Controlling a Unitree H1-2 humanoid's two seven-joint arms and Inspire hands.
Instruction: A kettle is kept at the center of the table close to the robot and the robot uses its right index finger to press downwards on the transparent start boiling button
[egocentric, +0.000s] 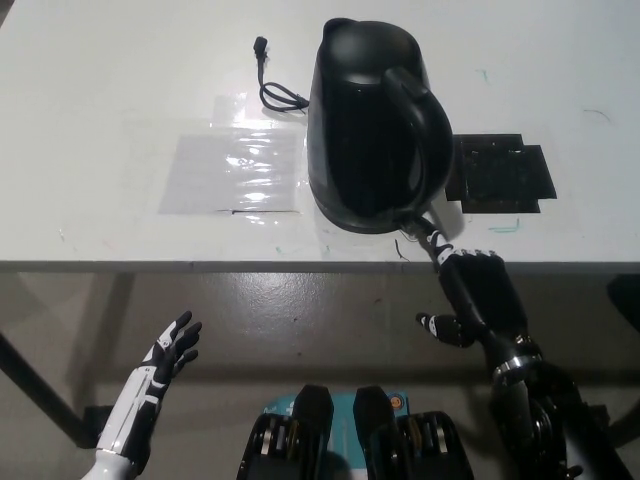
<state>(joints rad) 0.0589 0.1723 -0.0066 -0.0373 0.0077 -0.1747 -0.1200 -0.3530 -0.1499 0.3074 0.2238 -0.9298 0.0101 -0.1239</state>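
Observation:
A black kettle (372, 125) stands on the white table (120, 80), near its front edge at the middle. My black right hand (474, 292) is just below the kettle's base. One outstretched finger (432, 239) touches the small button area at the foot of the handle, while the other fingers are curled in. My white left hand (160, 375) rests low at the lower left, under the table edge, with fingers spread and nothing held.
A black power cord (275, 85) lies behind the kettle to the left. A clear plastic sheet (235, 165) is taped to the table left of the kettle. A black flat mat (500, 172) lies to its right.

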